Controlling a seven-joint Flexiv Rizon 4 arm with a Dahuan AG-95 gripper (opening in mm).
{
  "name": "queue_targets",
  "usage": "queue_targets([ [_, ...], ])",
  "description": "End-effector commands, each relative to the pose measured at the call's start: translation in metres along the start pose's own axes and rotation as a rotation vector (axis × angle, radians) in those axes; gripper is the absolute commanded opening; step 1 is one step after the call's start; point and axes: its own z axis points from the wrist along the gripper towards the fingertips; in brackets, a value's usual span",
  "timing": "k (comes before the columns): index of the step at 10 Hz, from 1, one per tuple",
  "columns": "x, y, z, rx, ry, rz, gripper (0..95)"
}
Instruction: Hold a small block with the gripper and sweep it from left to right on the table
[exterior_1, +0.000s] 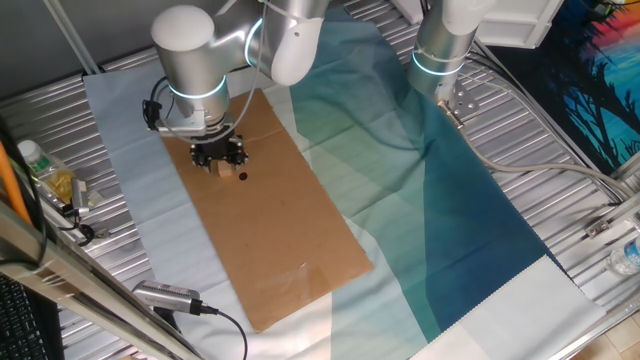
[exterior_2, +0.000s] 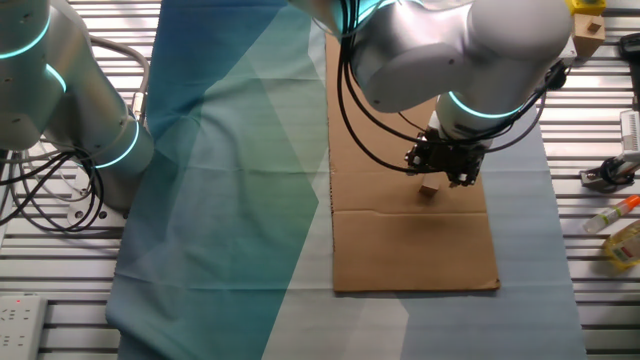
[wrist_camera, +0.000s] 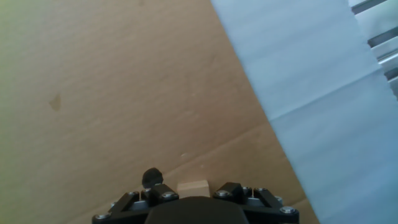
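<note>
The small block (exterior_1: 228, 171) is a pale wooden cube on the far-left part of the brown cardboard sheet (exterior_1: 290, 240) on the table (exterior_1: 560, 130). My black gripper (exterior_1: 223, 162) stands straight over it, with one finger on each side of the cube. It appears about half open around the block, at or just above the cardboard. The other fixed view shows the block (exterior_2: 430, 188) under the gripper (exterior_2: 441, 174). In the hand view the block (wrist_camera: 193, 186) sits between the two jaws of the gripper (wrist_camera: 194, 195). A small black dot (wrist_camera: 151, 178) lies just beside it.
A second silver arm (exterior_1: 445, 45) stands at the back beside the teal cloth (exterior_1: 450, 200). A bottle (exterior_1: 35, 165) and a grey hand-held device (exterior_1: 165, 296) lie at the table's left edge. Other small items (exterior_2: 612, 215) lie there too, off the cloth.
</note>
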Motion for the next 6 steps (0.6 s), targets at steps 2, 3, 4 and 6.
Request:
queue_targets([
  [2,0.0001,0.0002,0.0020,0.001,-0.001,0.003,57.0],
  [3,0.0002,0.0001,0.0035,0.001,-0.001,0.003,38.0],
  [4,0.0003,0.0001,0.0053,0.002,0.000,0.002,38.0],
  [6,0.0004,0.0001,0.0083,0.003,-0.003,0.001,38.0],
])
